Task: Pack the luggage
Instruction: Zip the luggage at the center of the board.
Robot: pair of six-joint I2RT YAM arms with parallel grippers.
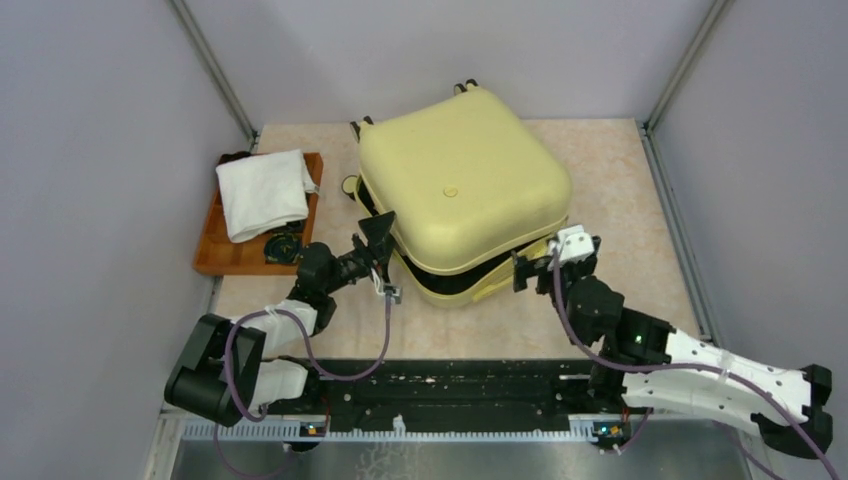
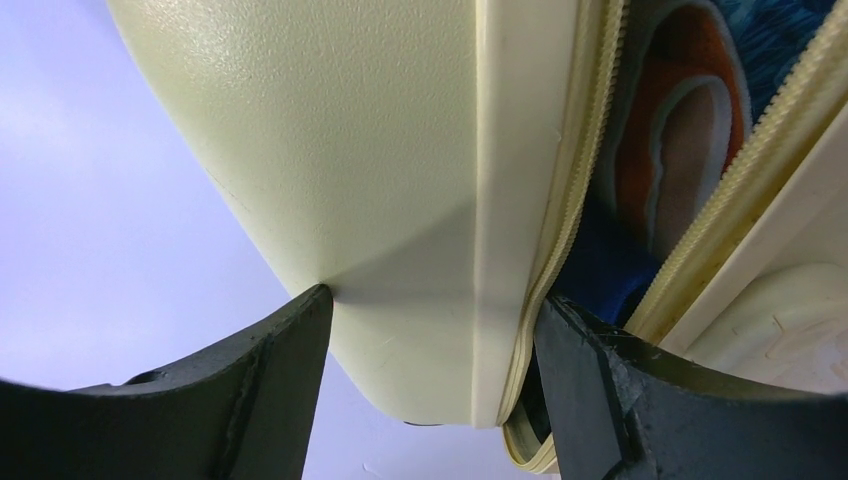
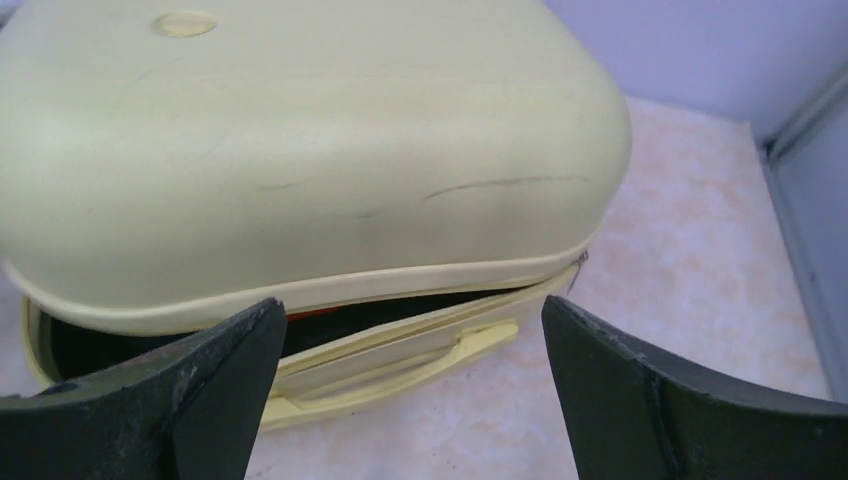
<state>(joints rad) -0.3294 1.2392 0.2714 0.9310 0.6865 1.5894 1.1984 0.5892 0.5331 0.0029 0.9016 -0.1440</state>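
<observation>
left gripper (image 2: 435, 295) pinching luggage (image 1: 465, 190) lid rim, right gripper (image 3: 410, 305) spread wide, facing its near corner

The left arm (image 1: 262, 330) reaches forward, the left gripper (image 1: 381, 237) setting its fingers (image 2: 270, 390) against either side of the lid rim of the luggage (image 1: 462, 190). The right arm (image 1: 640, 340) angles inward, the right gripper (image 1: 553, 262) spread wide, holding nothing.

Pale marbled table (image 1: 620, 190); on it, yellow luggage (image 1: 460, 190) and wooden tray (image 1: 225, 258).
</observation>
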